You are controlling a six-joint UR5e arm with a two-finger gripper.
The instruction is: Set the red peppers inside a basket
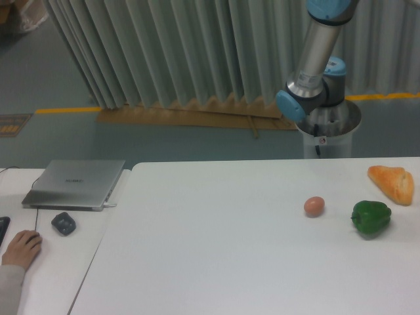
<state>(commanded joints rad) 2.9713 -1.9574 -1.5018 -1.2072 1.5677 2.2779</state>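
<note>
Food lies gathered at the right side of the white counter (216, 249): a green pepper (371, 218) near the right edge, a loaf of bread (392, 183) just above it against the frame's border, and a small brownish egg (314, 206) a little to the left of the pepper. All three sit apart from one another, probably spread out so that each can be picked singly without knocking its neighbour. No red pepper shows anywhere in the frame, and no basket either; both may lie beyond the right or lower edge, so the task's thing cannot be located from this view. At the upper right the robot arm (318, 59) rises from its grey pedestal (328, 134) behind the counter and runs out of the top of the frame; its pincer is out of sight, so whether it is open, closed or holding something cannot be told. The pincer is held low but away from the food, which leaves the surface unobstructed. At the left, on a separate lower desk (39, 262), a closed silver laptop (75, 184) rests with a dark mouse (63, 224) below it, and a person's hand (21, 250) lies at the frame's left edge, likely an operator's station kept well apart from the working area.
</note>
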